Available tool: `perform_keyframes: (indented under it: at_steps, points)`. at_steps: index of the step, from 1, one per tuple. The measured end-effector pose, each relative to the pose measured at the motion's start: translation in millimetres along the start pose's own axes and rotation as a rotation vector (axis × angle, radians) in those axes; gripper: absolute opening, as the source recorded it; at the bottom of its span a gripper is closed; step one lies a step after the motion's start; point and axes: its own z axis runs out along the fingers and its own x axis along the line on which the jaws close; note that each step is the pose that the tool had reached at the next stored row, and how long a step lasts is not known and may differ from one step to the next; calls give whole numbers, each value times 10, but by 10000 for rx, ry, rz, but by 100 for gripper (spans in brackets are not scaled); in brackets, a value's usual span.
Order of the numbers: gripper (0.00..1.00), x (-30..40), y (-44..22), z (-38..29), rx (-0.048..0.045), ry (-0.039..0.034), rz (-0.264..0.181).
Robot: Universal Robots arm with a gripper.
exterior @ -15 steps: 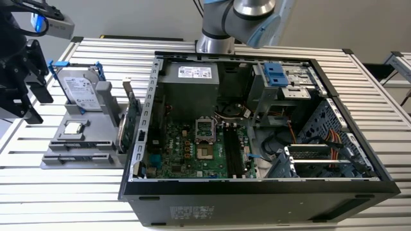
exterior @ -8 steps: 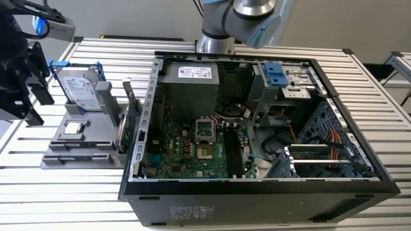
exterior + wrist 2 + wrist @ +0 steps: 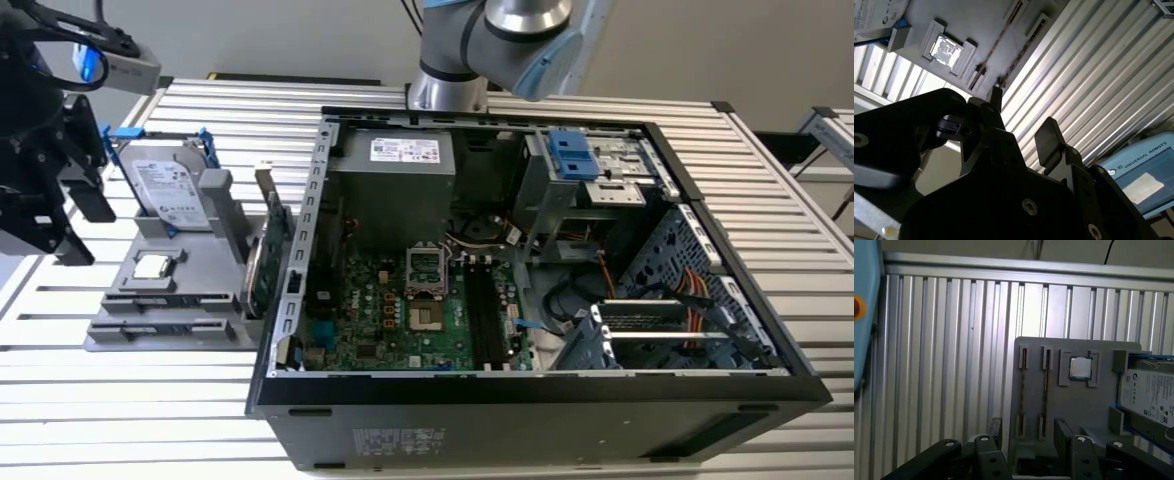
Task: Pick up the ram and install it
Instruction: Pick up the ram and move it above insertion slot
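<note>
Gripper (image 3: 1028, 423) hovering over gray holder (image 3: 1089, 407), pointing down, fingers (image 3: 1063, 432) spread wide, gripping nothing; ram (image 3: 1045, 385) sitting in holder slot below them.

Two ram sticks (image 3: 1022, 385), one processor chip (image 3: 1080, 368), one hard drive (image 3: 1149, 400), one expansion card (image 3: 271, 262).

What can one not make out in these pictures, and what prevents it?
Ram: first wrist view, seen edge-on in the holder slot; chips hidden.
Hard drive: first wrist view, cut off by the picture edge.
</note>
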Motion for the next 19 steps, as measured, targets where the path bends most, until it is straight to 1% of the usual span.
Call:
perform_keyframes:
  at_steps: [8,19]
  points:
    - [100,-3,-1,60,-3,44,5]
    - [100,-5,-8,136,-2,56,12]
